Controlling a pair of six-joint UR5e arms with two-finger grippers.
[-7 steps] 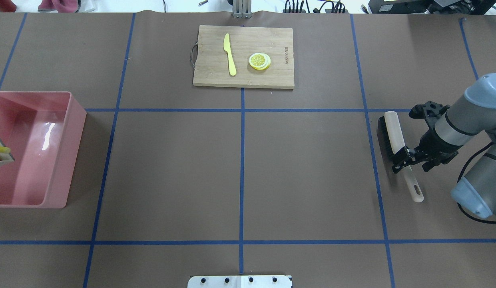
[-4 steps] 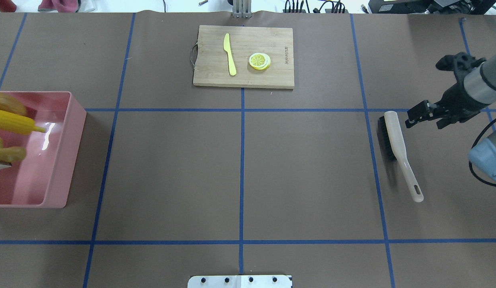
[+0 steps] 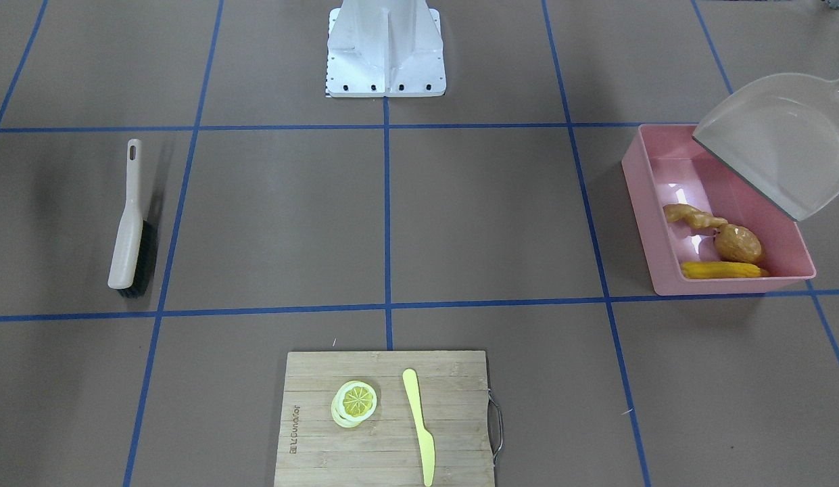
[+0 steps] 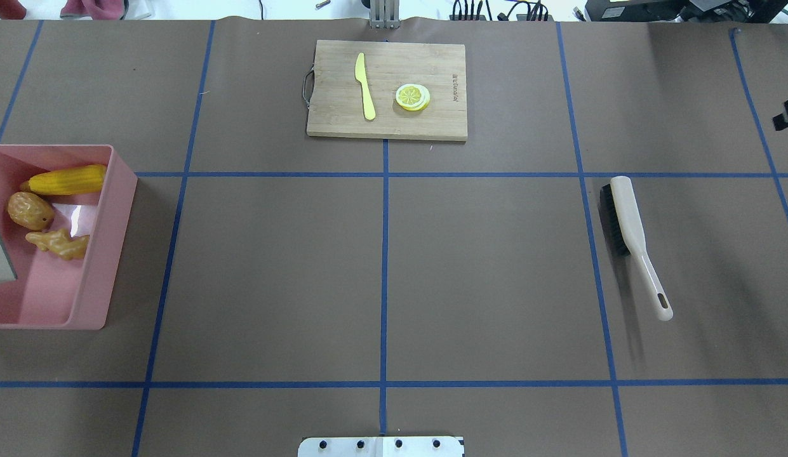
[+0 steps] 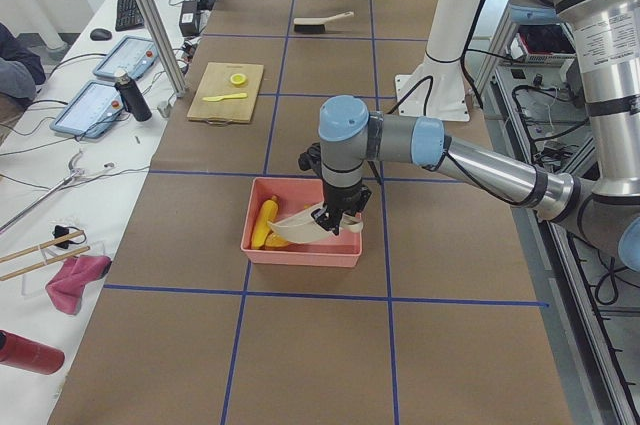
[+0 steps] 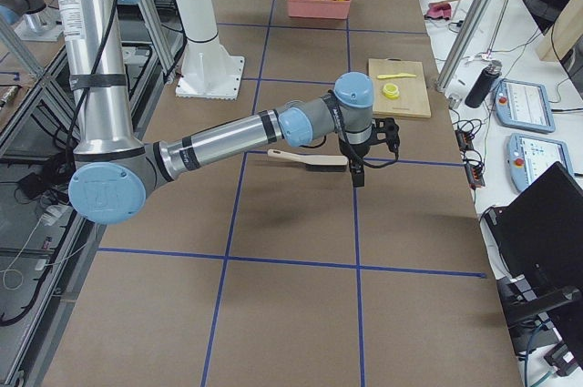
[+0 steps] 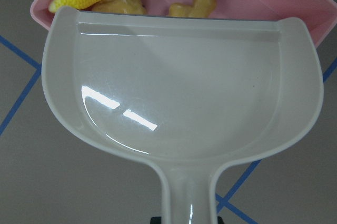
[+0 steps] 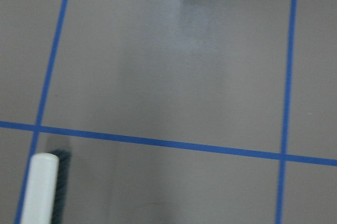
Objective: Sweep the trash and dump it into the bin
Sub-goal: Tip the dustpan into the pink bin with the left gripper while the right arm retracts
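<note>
The left tool (image 5: 336, 219) is clenching the dustpan (image 3: 777, 142), tipping it over the bin (image 4: 111, 222) at the left end of the bench (image 4: 394, 285), so the corn (image 4: 66, 179), potato (image 4: 29, 211) and ginger (image 4: 58, 244) are lying inside. The brush (image 4: 628, 228) is lying free at the right. The right tool (image 6: 353, 168) is open.

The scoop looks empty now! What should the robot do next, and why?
Probably tip the dustpan level and lift it away from the bin. Its tray shows empty in the wrist view, and the corn cob, potato and ginger root all lie inside the bin, so the dumping looks finished. The dustpan hangs tilted above the bin.
</note>
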